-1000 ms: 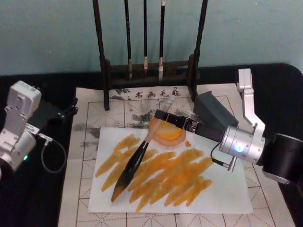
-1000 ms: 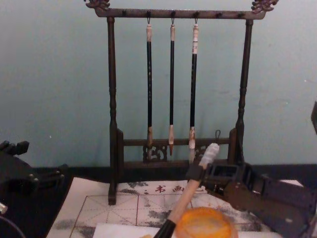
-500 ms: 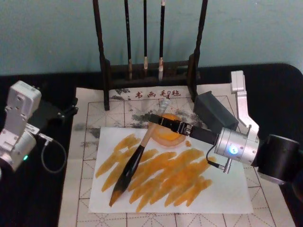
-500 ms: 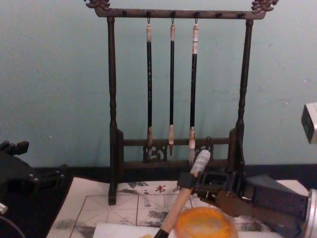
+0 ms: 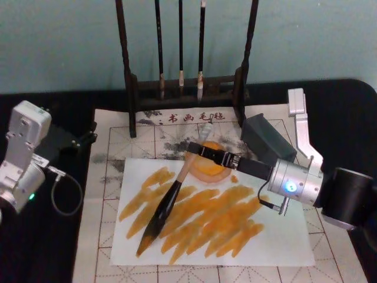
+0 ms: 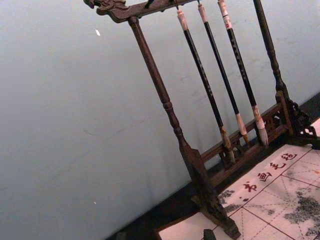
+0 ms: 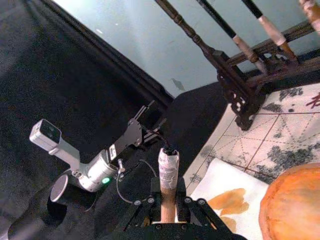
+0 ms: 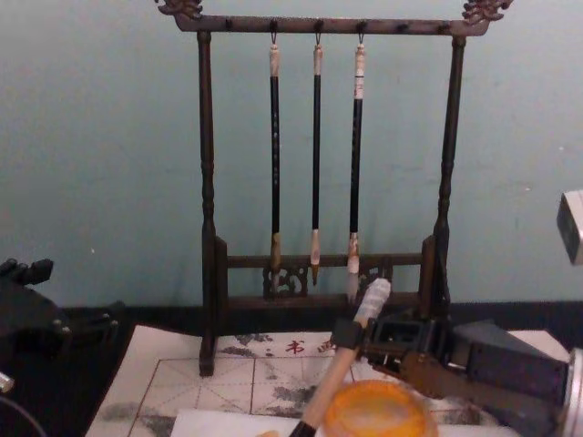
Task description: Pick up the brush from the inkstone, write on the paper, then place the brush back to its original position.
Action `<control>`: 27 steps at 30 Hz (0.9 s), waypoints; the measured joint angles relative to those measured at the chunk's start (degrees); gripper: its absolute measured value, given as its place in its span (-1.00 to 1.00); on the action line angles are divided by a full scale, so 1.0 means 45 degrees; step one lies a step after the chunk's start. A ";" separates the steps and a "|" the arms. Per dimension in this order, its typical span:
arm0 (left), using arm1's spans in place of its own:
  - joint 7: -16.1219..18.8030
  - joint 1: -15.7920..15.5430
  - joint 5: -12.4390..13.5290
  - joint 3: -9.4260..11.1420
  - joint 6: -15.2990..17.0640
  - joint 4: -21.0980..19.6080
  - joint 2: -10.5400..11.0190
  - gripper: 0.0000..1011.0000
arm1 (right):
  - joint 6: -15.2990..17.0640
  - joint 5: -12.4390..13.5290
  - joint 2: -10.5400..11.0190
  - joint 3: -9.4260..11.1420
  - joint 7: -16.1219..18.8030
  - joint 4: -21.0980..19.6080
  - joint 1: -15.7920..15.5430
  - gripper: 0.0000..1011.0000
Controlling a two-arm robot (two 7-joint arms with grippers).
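The right gripper (image 5: 199, 150) is clamped on the brush (image 5: 166, 206), pinching the tan handle way up near the whitish cap. In the right wrist view the handle sits snug between the two fingers (image 7: 186, 206), cap poking out past them. From that grip the brush slants down, toward the robot and off to its left, so the dark bristles end up well away from the gripper, over the paper (image 5: 277, 242). The tip looks like it's touching the sheet, though it's hard to say for sure.

The inkstone (image 5: 212, 170) is right by the gripper, just under it on the robot's side, and the handle crosses its left edge. Can't tell if the handle actually rests on the rim. The paper spreads out from the inkstone toward the robot, mostly covered in orange strokes, and lies on the gridded mat (image 5: 106, 177).

Just past the gripper stands the dark rack (image 5: 127, 76) with three slim brushes (image 5: 180, 41) hanging on it. The grey block (image 5: 265, 138) is off to the gripper's right, next to the arm.

The left gripper (image 5: 79, 141) is parked far out to the left over the black surface (image 5: 35, 247), by the mat's edge.
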 joint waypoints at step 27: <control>0.0000 0.0001 0.0000 0.0001 0.0000 0.0000 0.0000 0.98 | -0.0091 0.0356 0.0109 0.0918 -0.0388 0.0469 -0.0069 -0.64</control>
